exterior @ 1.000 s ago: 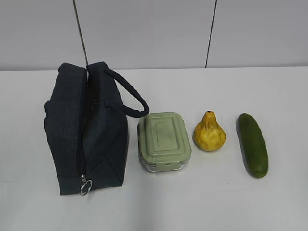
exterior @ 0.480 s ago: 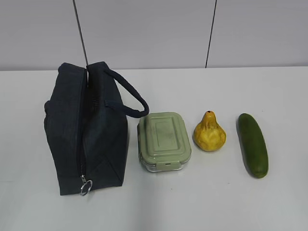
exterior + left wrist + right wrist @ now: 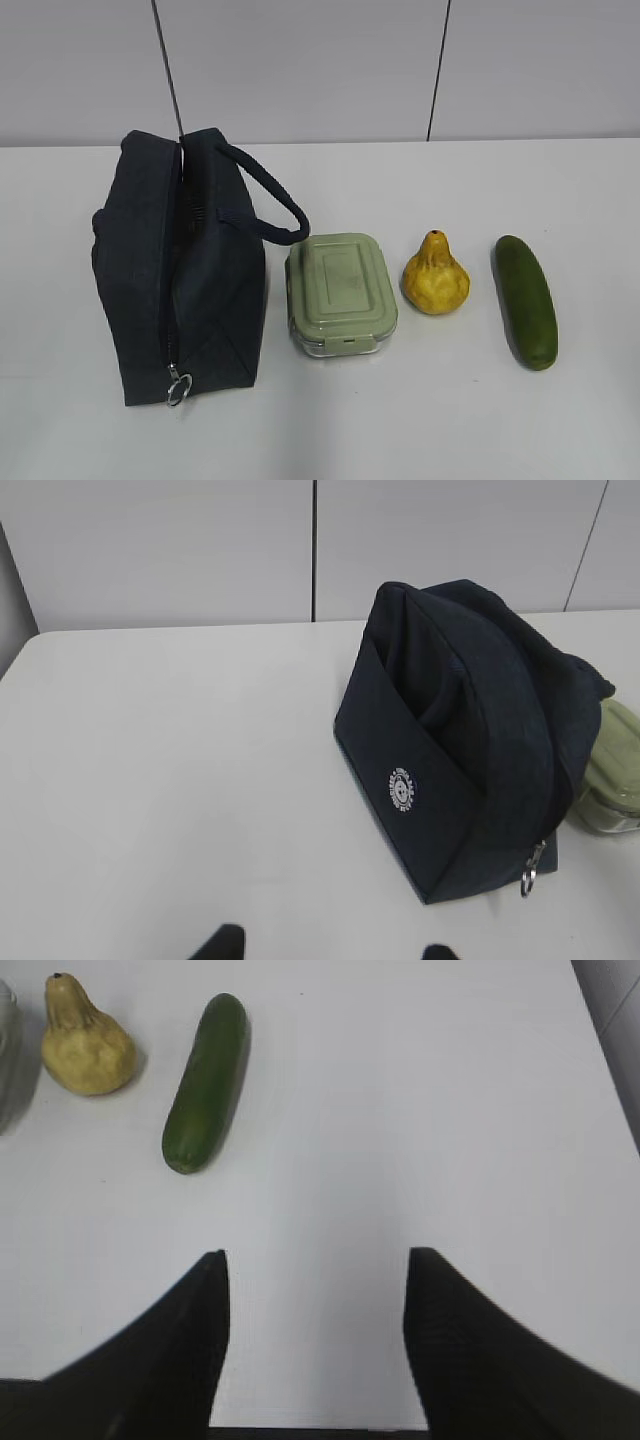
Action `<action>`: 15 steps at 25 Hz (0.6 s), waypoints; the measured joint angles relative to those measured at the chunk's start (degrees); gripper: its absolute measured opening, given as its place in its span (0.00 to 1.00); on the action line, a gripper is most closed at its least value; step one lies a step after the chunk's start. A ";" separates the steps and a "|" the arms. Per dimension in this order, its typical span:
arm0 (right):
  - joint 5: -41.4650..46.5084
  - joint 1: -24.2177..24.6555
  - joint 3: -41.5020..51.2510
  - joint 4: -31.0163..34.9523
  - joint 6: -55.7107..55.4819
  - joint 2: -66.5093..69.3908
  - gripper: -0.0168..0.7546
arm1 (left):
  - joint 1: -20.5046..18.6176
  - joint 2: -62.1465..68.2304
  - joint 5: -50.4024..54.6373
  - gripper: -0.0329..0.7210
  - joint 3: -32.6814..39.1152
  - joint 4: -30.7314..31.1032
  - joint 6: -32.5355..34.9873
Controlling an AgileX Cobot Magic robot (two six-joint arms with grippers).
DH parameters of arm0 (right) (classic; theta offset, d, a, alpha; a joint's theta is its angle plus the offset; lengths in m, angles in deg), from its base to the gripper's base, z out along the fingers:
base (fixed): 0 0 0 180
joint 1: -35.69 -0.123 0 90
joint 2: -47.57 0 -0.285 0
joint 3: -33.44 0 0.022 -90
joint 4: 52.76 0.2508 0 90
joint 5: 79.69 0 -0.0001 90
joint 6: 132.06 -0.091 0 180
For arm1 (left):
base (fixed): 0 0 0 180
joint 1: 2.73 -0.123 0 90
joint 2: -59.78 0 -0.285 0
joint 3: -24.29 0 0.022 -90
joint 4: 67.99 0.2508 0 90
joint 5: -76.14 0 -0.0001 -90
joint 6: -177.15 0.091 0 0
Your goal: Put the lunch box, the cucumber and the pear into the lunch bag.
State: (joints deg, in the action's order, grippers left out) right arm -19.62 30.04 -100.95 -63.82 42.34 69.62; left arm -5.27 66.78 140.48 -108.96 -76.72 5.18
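Observation:
The navy lunch bag (image 3: 180, 270) stands at the left of the white table, its top zipper open and its ring pull (image 3: 178, 388) at the near end. To its right lie the sage-lidded lunch box (image 3: 340, 293), the yellow pear (image 3: 436, 277) and the dark green cucumber (image 3: 526, 300) in a row. Neither gripper shows in the exterior view. My left gripper (image 3: 328, 948) is open and empty over bare table, near and left of the bag (image 3: 470, 740). My right gripper (image 3: 315, 1290) is open and empty, near and right of the cucumber (image 3: 205, 1080) and pear (image 3: 85, 1045).
The table (image 3: 560, 190) ends at a grey panelled wall (image 3: 320, 60) behind. The table's right edge (image 3: 610, 1070) shows in the right wrist view. The lunch box's edge (image 3: 612, 770) peeks out behind the bag in the left wrist view.

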 joint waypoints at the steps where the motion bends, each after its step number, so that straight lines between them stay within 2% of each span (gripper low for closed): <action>1: -0.77 0.00 -0.56 0.54 0.00 2.13 0.59 | 0.00 0.00 0.00 0.47 0.00 0.00 0.00; 5: -1.84 0.00 -4.01 3.20 0.00 10.48 0.60 | 0.00 0.00 0.00 0.47 0.00 0.00 0.00; 9: -5.48 -0.13 -9.20 9.32 5.61 21.24 0.60 | 0.00 0.00 0.00 0.47 0.00 0.00 0.00; 12: -7.69 -0.21 -13.55 13.61 10.73 30.22 0.66 | 0.00 0.00 0.00 0.47 0.00 0.00 0.00; 15: -8.12 -0.21 -19.03 14.98 12.38 38.74 0.70 | 0.00 0.00 0.00 0.47 0.00 0.00 0.00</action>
State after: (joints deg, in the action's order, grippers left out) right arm -27.74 29.83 -119.98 -48.84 54.72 108.37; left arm -5.27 66.78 140.48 -108.96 -76.72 5.18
